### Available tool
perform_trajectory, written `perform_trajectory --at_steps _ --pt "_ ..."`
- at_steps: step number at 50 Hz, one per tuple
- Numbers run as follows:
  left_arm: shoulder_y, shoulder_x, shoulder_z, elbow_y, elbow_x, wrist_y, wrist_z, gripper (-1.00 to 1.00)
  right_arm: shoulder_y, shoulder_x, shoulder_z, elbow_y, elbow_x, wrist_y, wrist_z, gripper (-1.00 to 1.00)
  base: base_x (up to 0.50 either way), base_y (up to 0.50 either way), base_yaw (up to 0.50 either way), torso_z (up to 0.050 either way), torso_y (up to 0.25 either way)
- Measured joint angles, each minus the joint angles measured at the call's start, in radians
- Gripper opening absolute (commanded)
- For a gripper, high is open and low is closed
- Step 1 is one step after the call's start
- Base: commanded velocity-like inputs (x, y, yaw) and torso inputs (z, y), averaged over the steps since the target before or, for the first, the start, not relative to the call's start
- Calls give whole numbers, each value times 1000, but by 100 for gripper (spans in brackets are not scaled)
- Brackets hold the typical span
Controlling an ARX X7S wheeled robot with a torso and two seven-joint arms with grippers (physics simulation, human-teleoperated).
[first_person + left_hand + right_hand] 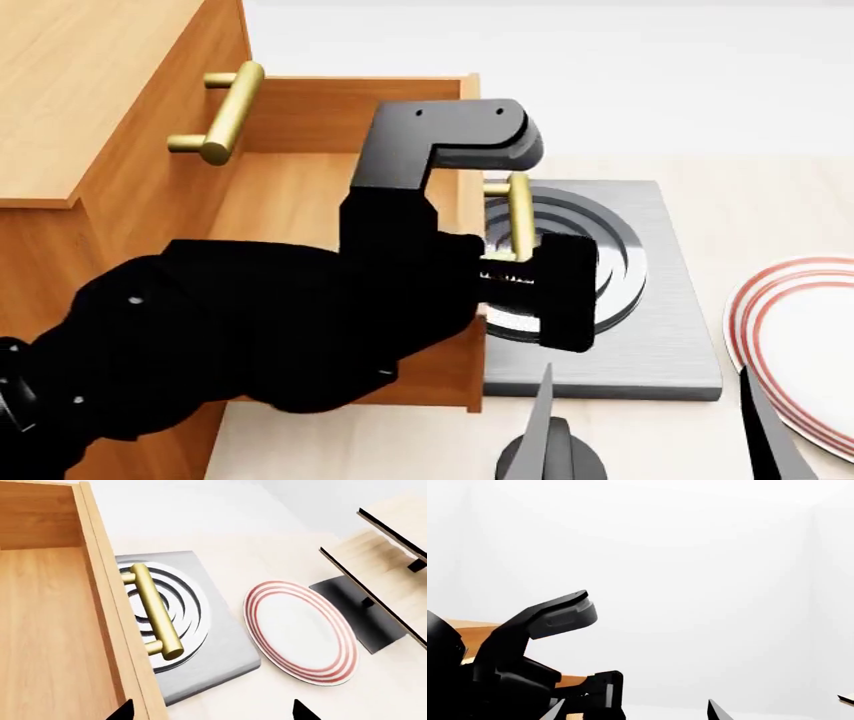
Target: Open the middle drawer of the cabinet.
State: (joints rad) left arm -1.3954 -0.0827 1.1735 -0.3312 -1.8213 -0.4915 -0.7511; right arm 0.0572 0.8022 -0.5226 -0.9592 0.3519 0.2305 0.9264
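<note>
Head view: looking down over both arms at cabinet (80, 110), sitting at 10 o'clock.
Middle drawer (307, 210): standing pulled out from cabinet front, bare wooden floor showing; in left wrist view (47, 630) filling the left side.
Drawer handle (521, 215): brass bar, partly hiding behind left arm; showing whole in left wrist view (157, 612).
Top drawer handle (220, 115): sitting at 11 o'clock, above the open drawer.
Left gripper (561, 290): hanging just in front of drawer handle; only two dark finger tips (303, 711) showing in wrist view, standing well apart, gripping nothing.
Right gripper (654, 430): poking in at 5 o'clock, fingers spread, holding nothing.
Hotplate (667, 300): grey, coiled ring, lying under drawer front at 3 o'clock.
Plate (801, 340): white, red rings, lying right of hotplate, apart from it.
Right wrist view: mostly showing white wall and left arm.
</note>
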Motion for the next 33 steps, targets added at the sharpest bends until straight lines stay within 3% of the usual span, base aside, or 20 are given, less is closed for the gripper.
perform_trajectory --at_steps 24,33 --pt "-9 18 6 6 56 58 120 100 4 3 -6 -1 1 1 5 100 0 0 0 0 0" --pt "-12 18 16 -12 73 75 73 100 5 5 -7 -1 2 -1 7 100 0 0 0 0 0"
